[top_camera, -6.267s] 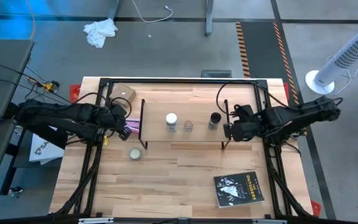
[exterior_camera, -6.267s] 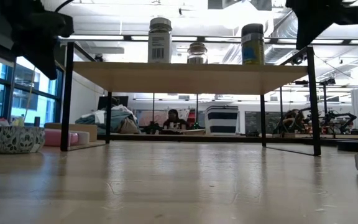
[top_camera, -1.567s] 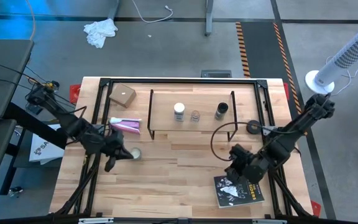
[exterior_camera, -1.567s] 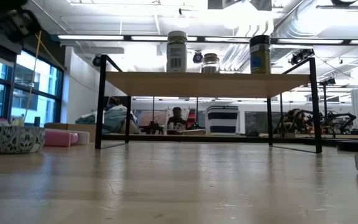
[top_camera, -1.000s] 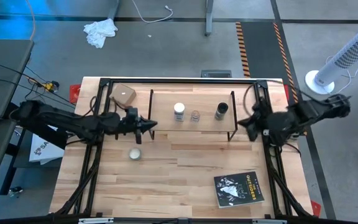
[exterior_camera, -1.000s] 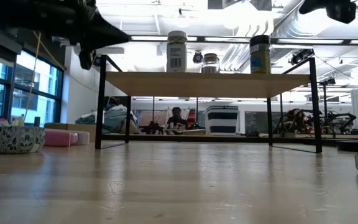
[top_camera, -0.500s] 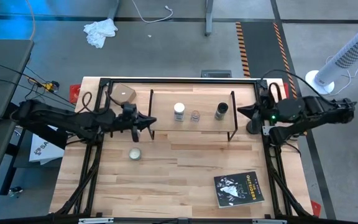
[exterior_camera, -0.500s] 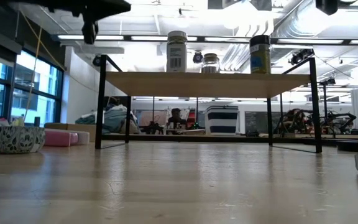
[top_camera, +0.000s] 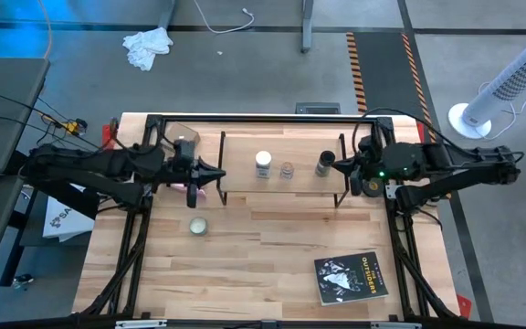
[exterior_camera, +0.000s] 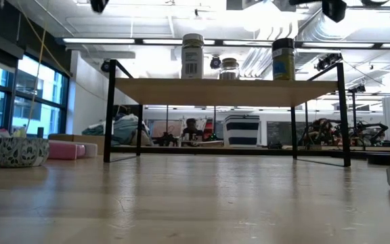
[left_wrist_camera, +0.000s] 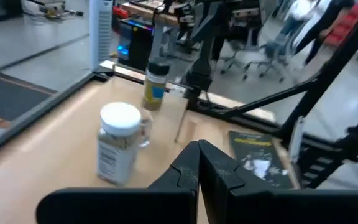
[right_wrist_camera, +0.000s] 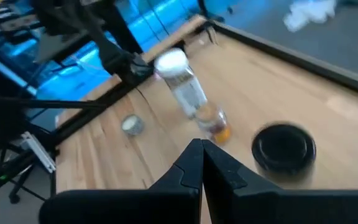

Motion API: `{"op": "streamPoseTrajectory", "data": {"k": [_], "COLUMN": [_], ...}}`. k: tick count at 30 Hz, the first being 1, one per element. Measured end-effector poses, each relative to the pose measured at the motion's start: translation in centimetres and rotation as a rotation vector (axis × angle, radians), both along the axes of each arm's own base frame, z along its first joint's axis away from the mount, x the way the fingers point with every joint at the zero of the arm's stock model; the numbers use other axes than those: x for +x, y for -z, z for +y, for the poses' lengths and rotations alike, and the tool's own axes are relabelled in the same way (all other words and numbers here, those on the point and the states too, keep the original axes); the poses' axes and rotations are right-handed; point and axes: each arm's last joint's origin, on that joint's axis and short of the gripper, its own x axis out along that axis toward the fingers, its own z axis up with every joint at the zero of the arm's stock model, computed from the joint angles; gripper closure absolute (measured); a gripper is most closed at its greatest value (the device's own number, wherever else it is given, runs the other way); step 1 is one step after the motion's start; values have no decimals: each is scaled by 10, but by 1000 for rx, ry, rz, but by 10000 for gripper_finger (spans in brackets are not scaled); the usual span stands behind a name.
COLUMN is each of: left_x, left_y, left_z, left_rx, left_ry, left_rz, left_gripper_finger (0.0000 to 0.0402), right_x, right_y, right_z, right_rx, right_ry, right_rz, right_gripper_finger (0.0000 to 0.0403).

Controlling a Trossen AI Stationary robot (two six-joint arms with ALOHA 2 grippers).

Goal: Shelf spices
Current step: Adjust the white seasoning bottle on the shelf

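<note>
Light wood tops the shelf (top_camera: 281, 174), a low rack on thin black legs, and all three spice jars stand upright on it in a row: the white-capped jar (top_camera: 263, 164) toward the shelf's left end, the small clear glass jar (top_camera: 287, 171) just beside it in the middle, and the dark-lidded jar (top_camera: 324, 164) toward the right end, none of them touching. The left gripper (top_camera: 215, 175) hovers at the shelf's left end, level with the jars' row, its fingers (left_wrist_camera: 197, 163) pressed together and holding nothing; its tip points along the shelf toward the white-capped jar without reaching it. The right gripper (top_camera: 338, 165) hovers at the shelf's right end, just beside the dark-lidded jar, its fingers (right_wrist_camera: 201, 163) likewise pressed tight with nothing between them; whether the tip touches that jar cannot be told. In front of the shelf's left end a flat pale round tin (top_camera: 197, 225) lies on the table (top_camera: 263, 265), and a dark book (top_camera: 351, 277) lies well in front of the shelf's right end.
</note>
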Motion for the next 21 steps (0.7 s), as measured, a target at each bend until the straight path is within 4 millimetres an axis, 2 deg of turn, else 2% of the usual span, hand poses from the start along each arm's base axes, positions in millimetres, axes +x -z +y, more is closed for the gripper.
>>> {"op": "streamPoseTrajectory", "data": {"k": [3, 6, 14, 21], "left_x": [9, 27, 77, 97], "left_y": [-17, -28, -39, -49], "left_z": [3, 5, 0, 1], "left_rx": [43, 75, 167, 311], "left_ry": [-28, -38, -3, -20], "left_rz": [61, 127, 248, 307], "left_gripper_finger": [401, 401, 401, 390], "right_x": [-6, -10, -11, -11], "right_y": [-10, -16, -16, -16], "right_z": [-2, -2, 0, 0], "right_rx": [-51, -100, -197, -219], "right_ry": [-23, -49, -184, -210], "right_rz": [-23, -8, 38, 51], "right_gripper_finger": [403, 403, 403, 403]}}
